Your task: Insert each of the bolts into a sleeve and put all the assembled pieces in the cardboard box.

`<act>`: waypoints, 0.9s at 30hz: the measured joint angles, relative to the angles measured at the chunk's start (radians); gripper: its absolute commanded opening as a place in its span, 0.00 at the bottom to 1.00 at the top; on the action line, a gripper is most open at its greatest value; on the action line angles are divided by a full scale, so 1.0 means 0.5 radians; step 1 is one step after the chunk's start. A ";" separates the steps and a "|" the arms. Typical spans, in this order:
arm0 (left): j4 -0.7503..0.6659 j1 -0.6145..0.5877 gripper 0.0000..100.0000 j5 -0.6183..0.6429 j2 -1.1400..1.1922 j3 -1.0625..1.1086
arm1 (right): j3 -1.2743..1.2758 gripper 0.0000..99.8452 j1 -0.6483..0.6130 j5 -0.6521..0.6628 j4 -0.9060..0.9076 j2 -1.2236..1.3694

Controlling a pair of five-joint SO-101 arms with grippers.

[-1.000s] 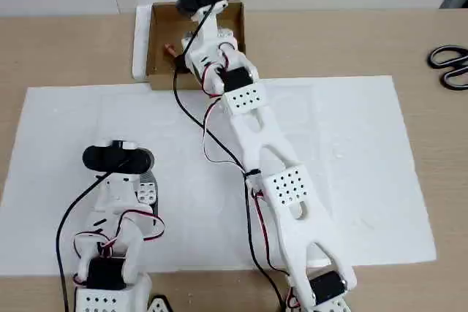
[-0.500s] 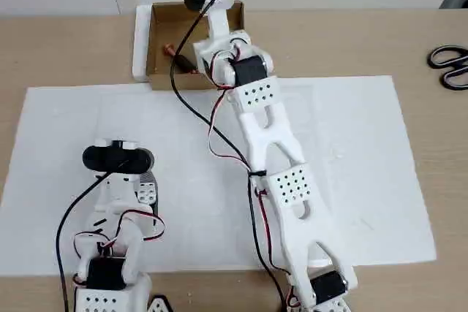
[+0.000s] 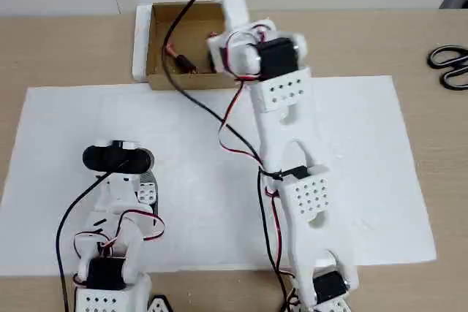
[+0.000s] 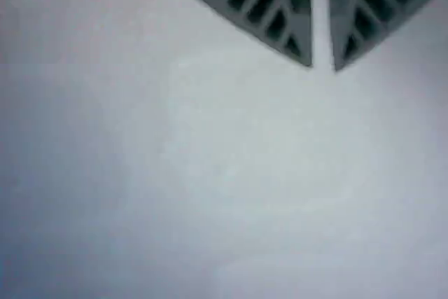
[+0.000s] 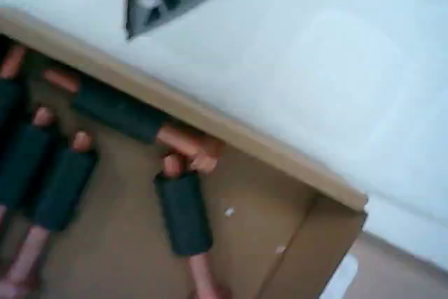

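Several assembled pieces (image 5: 183, 211) lie in the cardboard box (image 5: 280, 166). The right tool (image 5: 143, 15) has swung aside from over them; wide or narrow, I cannot tell. That delivery looks finished. The left tool (image 4: 322, 68) hangs narrow, holding nothing.

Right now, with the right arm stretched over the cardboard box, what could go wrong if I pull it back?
The black cable hangs across the front wall of the cardboard box, so retracting the right arm might snag that wall and drag the box. The assembled pieces lie close against it, so a jolt could scatter them.
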 measured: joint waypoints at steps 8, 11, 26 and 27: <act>0.000 0.000 0.01 0.000 0.000 0.000 | 0.000 0.03 0.132 0.000 0.015 -0.236; 0.000 0.000 0.01 0.000 0.000 0.000 | 0.000 0.02 0.153 0.000 0.015 -0.377; 0.000 0.000 0.01 0.000 0.000 0.000 | 0.970 0.00 0.150 0.000 0.049 -1.356; 0.000 0.000 0.01 0.000 0.000 0.000 | 1.114 0.00 0.150 0.000 0.049 -1.458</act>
